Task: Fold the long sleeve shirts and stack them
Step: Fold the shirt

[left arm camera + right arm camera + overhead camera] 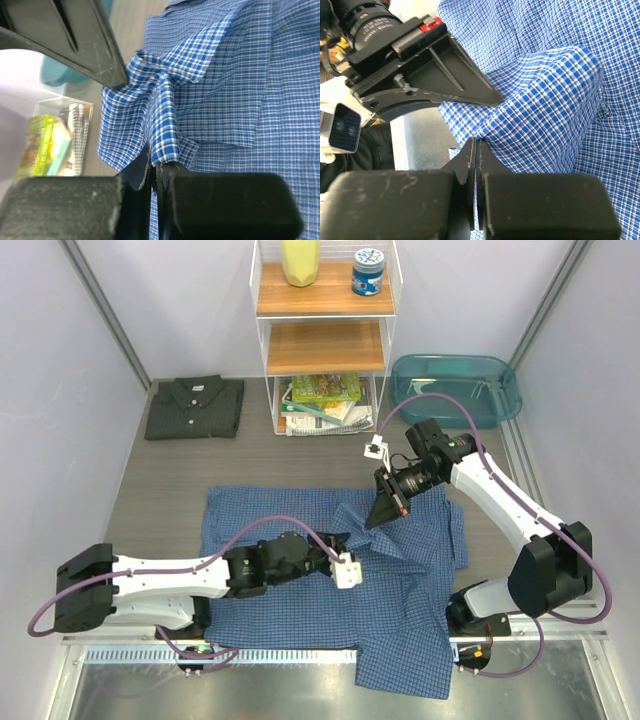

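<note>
The blue check long sleeve shirt [300,515] lies spread open over the middle of the table, its lower part hanging over the near edge. My left gripper [342,542] is shut on a raised fold of this shirt [165,100], with the cloth pinched between its fingertips [154,167]. Right beside it, my right gripper [380,518] is shut on a neighbouring ridge of the same shirt [545,105], and its fingertips [477,146] meet on the cloth. The dark grey long sleeve shirt [195,407] lies folded at the back left.
A white wire shelf [325,340] stands at the back centre, with books at its foot and a yellow object and a blue jar on top. A teal tub [455,388] sits at the back right. A metal strip [300,680] runs along the near edge.
</note>
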Motion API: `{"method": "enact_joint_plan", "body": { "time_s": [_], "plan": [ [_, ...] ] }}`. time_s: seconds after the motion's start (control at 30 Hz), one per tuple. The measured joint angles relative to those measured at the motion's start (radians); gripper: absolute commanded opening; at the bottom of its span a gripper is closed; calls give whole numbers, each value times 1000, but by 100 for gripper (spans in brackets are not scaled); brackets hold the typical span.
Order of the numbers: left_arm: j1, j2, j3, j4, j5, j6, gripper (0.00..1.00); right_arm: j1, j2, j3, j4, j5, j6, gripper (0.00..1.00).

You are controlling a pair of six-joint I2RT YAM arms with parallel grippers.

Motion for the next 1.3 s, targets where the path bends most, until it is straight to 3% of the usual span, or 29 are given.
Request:
{"method": "enact_joint_plan", "body": {
  "time_s": [0.03, 0.1, 0.3, 0.5, 0.63, 0.77, 1.03, 1.13, 1.27, 1.3],
  "plan": [
    [0, -12, 4, -22, 21, 3, 0, 0, 0, 0, 0, 0, 0, 5],
    [1, -43, 34, -97, 65, -1, 0, 0, 0, 0, 0, 2, 0, 26],
    [-2, -176, 264, -414, 283, -51, 0, -34, -2, 27, -6, 35, 6, 54],
    [-9, -229, 458, -642, 457, -91, 0, -222, 4, 106, -24, 93, -7, 58],
    [-16, -209, 526, -760, 549, -110, 0, -311, 60, 171, -27, 163, -26, 49],
    [-34, -155, 594, -838, 608, -129, 0, -326, 156, 180, -15, 268, -31, 42],
    [-29, -31, 715, -900, 587, -259, 0, -333, 283, 88, 79, 510, -14, 41],
    [44, 14, 757, -928, 584, -355, 0, -341, 327, 67, 100, 572, -17, 48],
    [267, 80, 763, -939, 588, -494, 0, -356, 331, 58, 95, 589, -37, 63],
    [333, 98, 750, -939, 588, -527, 0, -358, 328, 62, 89, 587, -40, 75]
  ]
}}
